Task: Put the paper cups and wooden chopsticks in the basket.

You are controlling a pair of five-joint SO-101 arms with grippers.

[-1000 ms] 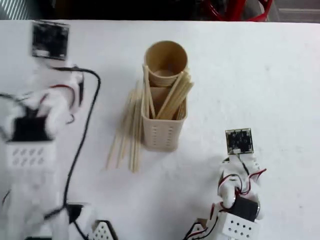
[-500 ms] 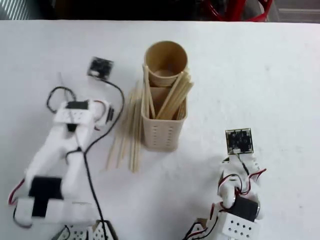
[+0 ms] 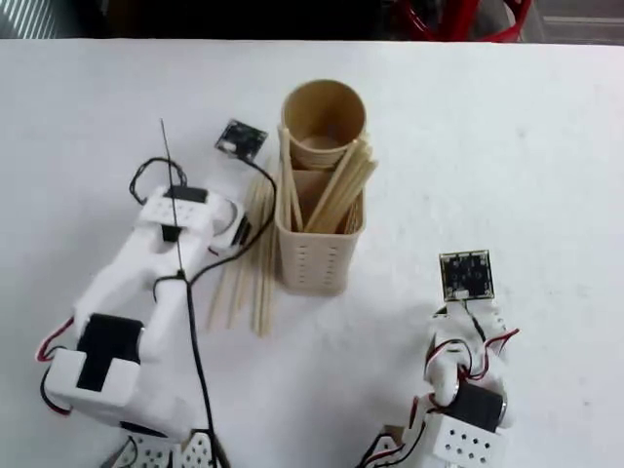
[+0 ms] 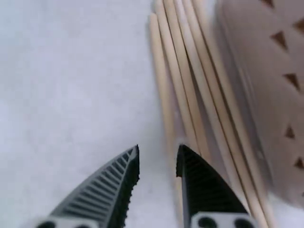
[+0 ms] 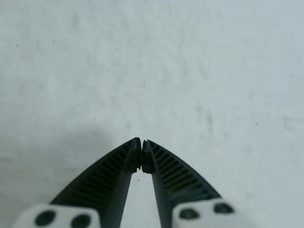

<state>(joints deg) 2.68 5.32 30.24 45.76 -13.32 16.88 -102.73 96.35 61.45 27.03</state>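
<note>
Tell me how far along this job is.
Done: paper cups and several chopsticks stand in the basket. In hand: nothing; the open left gripper hovers at the loose chopsticks on the table. Left: that bundle. The right gripper is shut, empty.

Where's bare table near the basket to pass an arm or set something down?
Free: the table right of the basket up to the right arm, and the far-left corner. Crowded: the basket's left side, where loose chopsticks lie under the left arm's open jaws.
</note>
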